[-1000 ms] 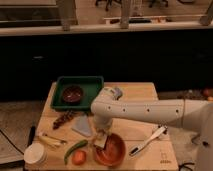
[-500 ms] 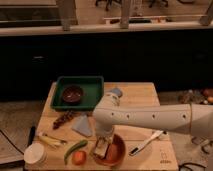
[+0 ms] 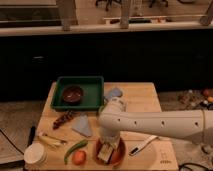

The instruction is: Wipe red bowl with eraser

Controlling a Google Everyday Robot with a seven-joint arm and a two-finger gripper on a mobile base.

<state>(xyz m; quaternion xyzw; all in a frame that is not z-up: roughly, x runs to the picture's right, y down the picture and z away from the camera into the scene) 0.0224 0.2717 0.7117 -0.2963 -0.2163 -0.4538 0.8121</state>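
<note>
1. Robot gripper (image 3: 106,144) is reaching down into the wide round orange-red bowl (image 3: 120,152) near the wooden table's (image 3: 141,100) front edge.
2. I'm seeing it clamping the small tan rectangular eraser (image 3: 104,153) inside that bowl.

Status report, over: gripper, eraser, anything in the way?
Gripper low over red bowl. Eraser under it, inside bowl. Orange fruit close beside bowl.

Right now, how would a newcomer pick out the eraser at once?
On the wooden table, look to the front edge, where the red bowl sits. The gripper reaches down into it; the eraser is the small tan, pale-faced block inside, unlike the flat grey-blue cloth nearby.
</note>
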